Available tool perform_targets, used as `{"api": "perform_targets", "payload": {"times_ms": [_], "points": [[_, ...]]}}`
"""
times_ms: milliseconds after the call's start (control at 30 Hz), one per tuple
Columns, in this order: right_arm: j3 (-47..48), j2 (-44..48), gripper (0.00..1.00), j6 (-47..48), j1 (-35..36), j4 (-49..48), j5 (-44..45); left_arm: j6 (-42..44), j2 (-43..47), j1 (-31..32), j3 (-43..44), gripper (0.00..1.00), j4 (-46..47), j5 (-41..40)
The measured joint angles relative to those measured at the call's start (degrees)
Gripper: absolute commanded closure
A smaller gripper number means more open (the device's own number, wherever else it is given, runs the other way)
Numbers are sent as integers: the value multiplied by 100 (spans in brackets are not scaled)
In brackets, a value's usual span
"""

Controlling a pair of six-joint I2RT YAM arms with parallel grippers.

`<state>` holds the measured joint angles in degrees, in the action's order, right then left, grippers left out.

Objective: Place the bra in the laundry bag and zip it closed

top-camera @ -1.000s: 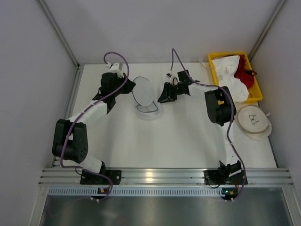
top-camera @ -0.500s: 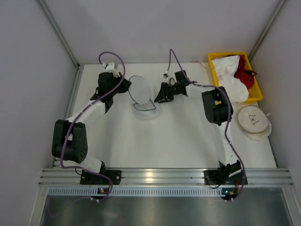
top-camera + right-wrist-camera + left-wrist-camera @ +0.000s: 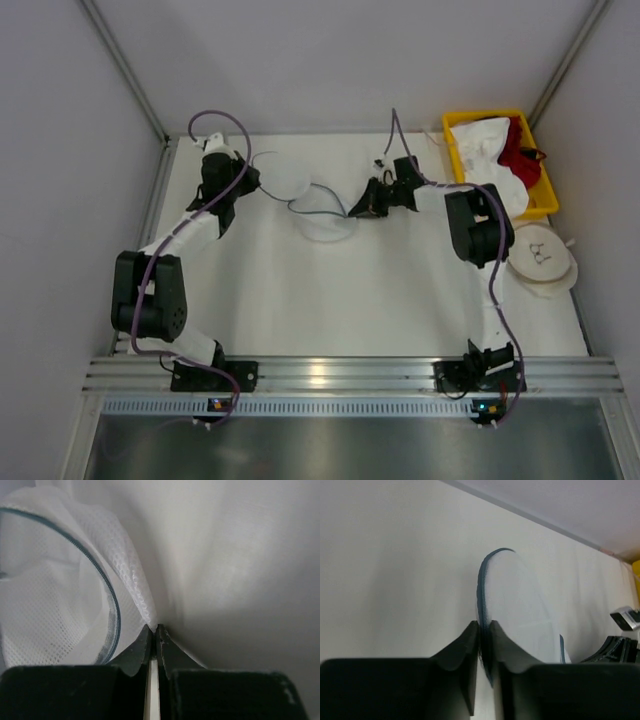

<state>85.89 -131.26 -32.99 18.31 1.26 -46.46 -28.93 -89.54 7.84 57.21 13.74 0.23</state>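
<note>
Bra (image 3: pixel 482 142) is not in the bag yet. It lies white and crumpled in the yellow bin (image 3: pixel 452 122), at about 2 o'clock on the table (image 3: pixel 400 300), next to a red garment (image 3: pixel 520 158). So nothing big is done: the bra has to be picked up and put inside, and then the zip pulled shut.

The laundry bag (image 3: pixel 320 215) is up at 12 o'clock, well apart from the bin, stretched between my two claws. My left claw (image 3: pixel 484 626) is just starting to open around the bag's dark zipper rim (image 3: pixel 481 580), at the bag's 9 o'clock side. My right claw (image 3: pixel 154 628) is pressed together, pinching a fold of the white mesh at the 3 o'clock side (the dark rim runs just beside it, not in the pinch). I think I am pulling the mouth open, but I cannot tell how wide it is.
</note>
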Motion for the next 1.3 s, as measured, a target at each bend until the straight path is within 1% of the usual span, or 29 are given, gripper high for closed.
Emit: {"api": "perform_targets", "payload": {"times_ms": [33,100,133,167,233,300,433,500,567,600,633,700,733,800,833,867,1000,1133,1200,1233,1300], "points": [[-258,153,100,-92,-122,-210,149,-116,-50,-2,0,58,-2,-57],[-789,490,100,-258,-332,-516,448,-247,-166,-4,0,33,0,-136],[-1069,686,100,-332,-446,-640,654,-313,-232,-4,0,10,-2,-157],[-1298,859,100,-391,-535,-763,841,-372,-306,-4,0,6,-7,-177],[-1659,1108,100,-492,-584,-1058,1180,-476,-437,-9,0,4,-24,-127],[-1899,1246,100,-577,-533,-1276,1408,-476,-474,-35,0,4,-76,70],[-1974,1246,100,-743,-330,-1526,1753,-297,-420,-81,0,2,-96,592],[-1825,1147,93,-787,-210,-1547,1851,-160,-337,-85,0,2,-186,822],[-1602,999,81,-809,-140,-1556,1904,-2,-201,-90,0,2,-278,984],[-1504,964,69,-798,-116,-1547,1941,83,-114,-90,0,2,-352,1075],[-1453,955,50,-769,-114,-1530,1950,188,-15,-90,0,2,-422,1167],[-1366,997,38,-664,-111,-1510,1845,396,136,-96,0,2,-549,1329],[-1335,1045,27,-588,-114,-1460,1860,522,184,-101,15,2,-645,1412],[-1340,1255,18,-337,-138,-1139,1851,793,197,-107,216,2,-1003,1561],[-1344,1405,8,-197,-160,-918,1838,970,166,-109,404,2,-1252,1637],[-1346,1552,4,-79,-188,-726,1834,1128,133,-116,599,2,-1460,1707],[-1248,2391,1,634,-535,326,1683,1816,-79,-127,1547,2,-2072,1921],[-358,2935,3,1600,-1338,1497,1578,2374,-216,-136,2164,2,-2378,2085],[205,3023,6,2096,-1888,2081,1519,2621,-310,-138,2380,2,-2490,2181],[457,3045,12,2363,-2205,2302,1471,2708,-343,-138,2435,2,-2522,2212],[741,3082,19,2811,-2835,2719,1392,2868,-396,-138,2483,2,-2590,2273]]}}
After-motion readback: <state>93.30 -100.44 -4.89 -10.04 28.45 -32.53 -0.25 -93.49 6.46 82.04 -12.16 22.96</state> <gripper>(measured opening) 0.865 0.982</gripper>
